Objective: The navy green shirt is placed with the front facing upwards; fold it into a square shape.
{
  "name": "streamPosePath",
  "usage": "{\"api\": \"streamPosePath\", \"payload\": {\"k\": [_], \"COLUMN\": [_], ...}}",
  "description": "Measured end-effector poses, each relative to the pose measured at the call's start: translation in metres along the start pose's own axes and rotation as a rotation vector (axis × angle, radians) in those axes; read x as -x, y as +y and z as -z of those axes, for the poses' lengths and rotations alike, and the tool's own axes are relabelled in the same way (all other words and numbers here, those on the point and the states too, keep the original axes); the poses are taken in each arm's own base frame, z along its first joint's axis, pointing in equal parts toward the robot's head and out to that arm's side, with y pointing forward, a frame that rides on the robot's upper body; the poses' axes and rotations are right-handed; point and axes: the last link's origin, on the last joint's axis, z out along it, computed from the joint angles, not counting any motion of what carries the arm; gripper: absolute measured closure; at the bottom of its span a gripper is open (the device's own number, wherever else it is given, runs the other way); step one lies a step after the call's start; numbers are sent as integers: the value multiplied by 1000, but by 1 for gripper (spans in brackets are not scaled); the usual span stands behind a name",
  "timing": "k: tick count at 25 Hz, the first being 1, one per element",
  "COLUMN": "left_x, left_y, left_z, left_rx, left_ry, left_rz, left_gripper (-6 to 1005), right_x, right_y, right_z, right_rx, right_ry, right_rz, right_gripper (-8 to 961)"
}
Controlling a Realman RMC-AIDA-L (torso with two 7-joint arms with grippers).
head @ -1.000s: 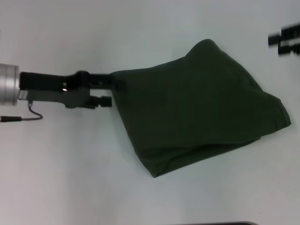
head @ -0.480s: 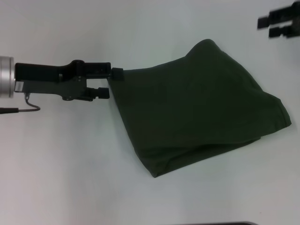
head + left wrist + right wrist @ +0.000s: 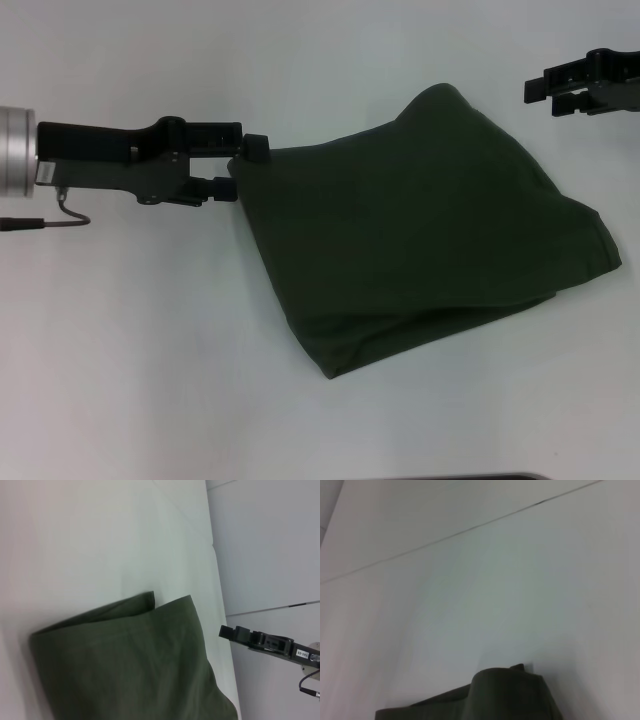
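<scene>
The right gripper [image 3: 535, 92] is moving in, open and empty, while the left gripper [image 3: 240, 168], jaws parted, is hovering above the folded, still lopsided shirt [image 3: 420, 230].

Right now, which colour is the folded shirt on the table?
Plain dark olive green, no lettering visible; the navy green shirt shows best in the head view.

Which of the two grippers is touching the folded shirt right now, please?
Neither; the left gripper hovers above the navy green shirt's left corner; the right gripper hangs clear beyond its far right side.
</scene>
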Motion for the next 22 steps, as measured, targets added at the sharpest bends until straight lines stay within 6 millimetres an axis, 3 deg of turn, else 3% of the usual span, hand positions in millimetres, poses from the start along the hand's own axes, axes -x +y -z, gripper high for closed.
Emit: {"api": "streamPosePath", "payload": {"k": [14, 19, 22], "left_x": [-2, -1, 1], "left_y": [-1, -2, -2], "left_z": [2, 2, 0], "left_rx": [-8, -9, -6], "left_ry": [11, 10, 7], "left_rz": [-34, -35, -37], "left_gripper": [115, 117, 120], "right_x": [-15, -16, -18], "right_y": [8, 10, 5], "right_z": [-45, -49, -41], "right_rx": [18, 13, -6], "right_ry": [-4, 2, 25], "right_rz": [-94, -103, -114], "right_gripper": [354, 354, 355]}}
